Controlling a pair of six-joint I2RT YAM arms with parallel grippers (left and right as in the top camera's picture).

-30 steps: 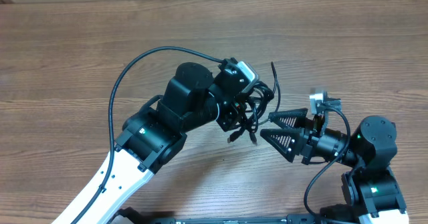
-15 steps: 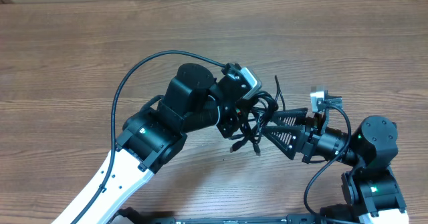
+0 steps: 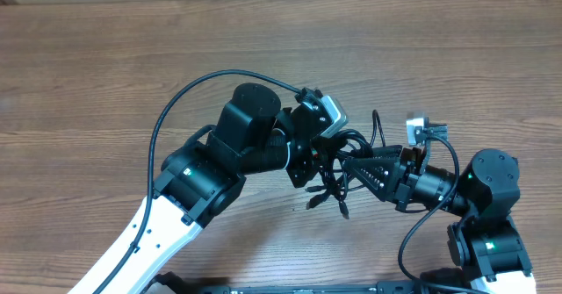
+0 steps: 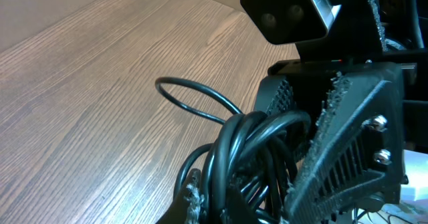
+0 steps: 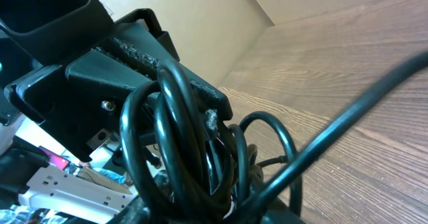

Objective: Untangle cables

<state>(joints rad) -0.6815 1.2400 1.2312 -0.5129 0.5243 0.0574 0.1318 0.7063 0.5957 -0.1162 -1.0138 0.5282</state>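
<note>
Two robot arms meet at one bunch of thin black cables [image 3: 334, 175] above a wood-grain table [image 3: 105, 57]. The left gripper [image 3: 314, 166] comes at the bunch from its left side and is clamped tight on it. Its wrist view shows the looped cables [image 4: 249, 150] packed just ahead of its own rough pads.

The right gripper [image 3: 356, 169] reaches in from the opposite side of the bunch. Its ribbed, triangular fingers [image 4: 348, 144] stand narrow, with several loops running between them. Whether those fingers actually pinch the cables cannot be told from any view.

One loop [image 4: 194, 97] arcs out of the bunch over bare wood. Seen from above, several loose ends [image 3: 342, 211] dangle on the near side of the bunch and another sticks up on its far side.

From the right wrist, the cables [image 5: 174, 137] fill the foreground, draped against the left fingers [image 5: 140, 57]. A white strip [image 5: 73, 184] shows behind the bunch, any marking on it too blurred to read. A thicker black wire [image 3: 176, 101] arches off the left arm, well apart from the bunch.
</note>
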